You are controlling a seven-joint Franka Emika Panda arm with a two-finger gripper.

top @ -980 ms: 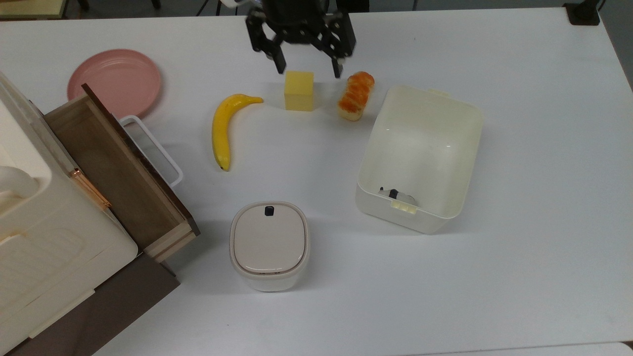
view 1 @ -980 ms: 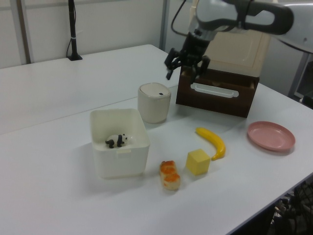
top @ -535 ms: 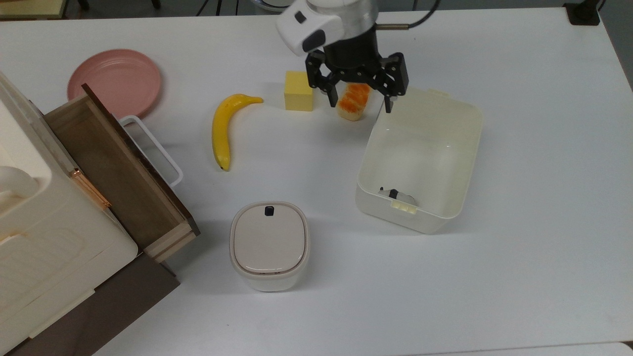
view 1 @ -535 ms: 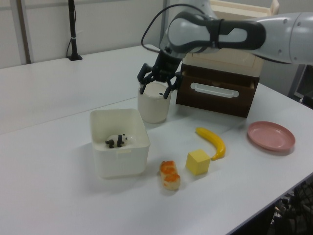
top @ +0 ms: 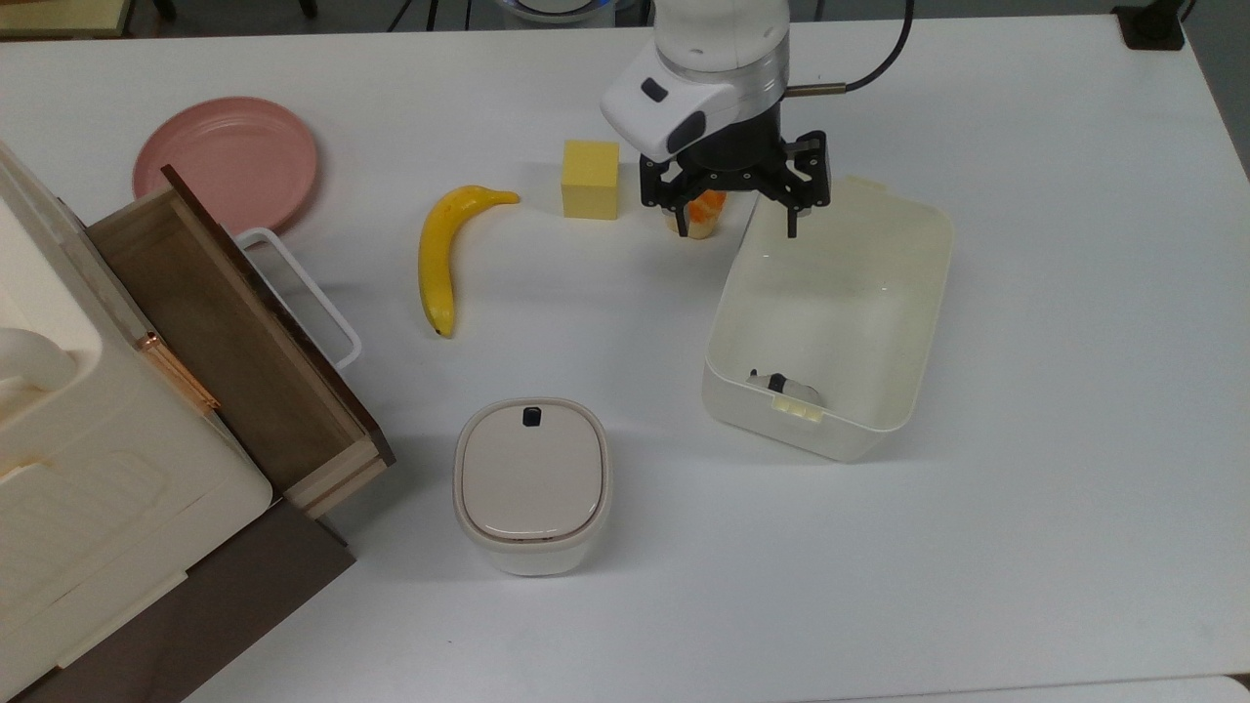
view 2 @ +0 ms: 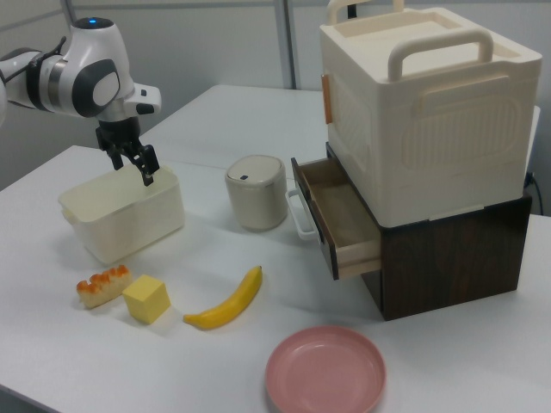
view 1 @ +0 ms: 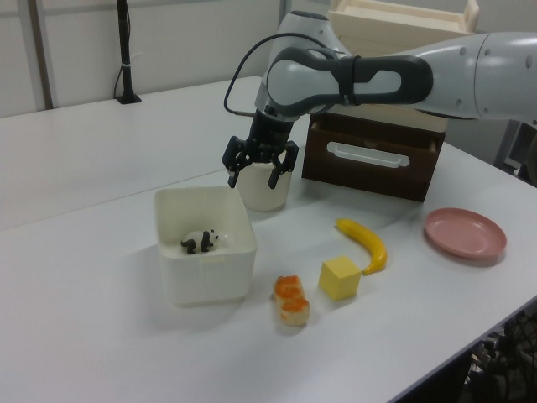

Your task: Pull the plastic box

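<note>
Left view first, working from my side outward: a glazed orange bread roll (view 1: 291, 299) and a matte yellow foam cube (view 1: 341, 278) lie nearest on the white surface (view 1: 101, 336), then the plastic box (view 1: 204, 252), a deep cream tub with rounded corners, smooth walls and a small latch tab on its short rim. A little black-and-white panda toy (view 1: 200, 241) rests inside it. High above the rim at the box's near corner hangs the gripper (view 1: 257, 171), fingers spread, pointing down. From the top view I judge the gripper (top: 734, 213) sits over the box's upper-left corner in the top view, one finger above the interior, the other outside over the roll. The box's long axis runs away from the arm, slightly skewed. Dropping over that rim looks like the next step before any pull. Farther off stand the lidded bin (view 1: 265, 179), a smooth curved banana (view 1: 366, 244), the pink plate (view 1: 465, 233) and the wooden drawer (view 1: 373, 158).
</note>
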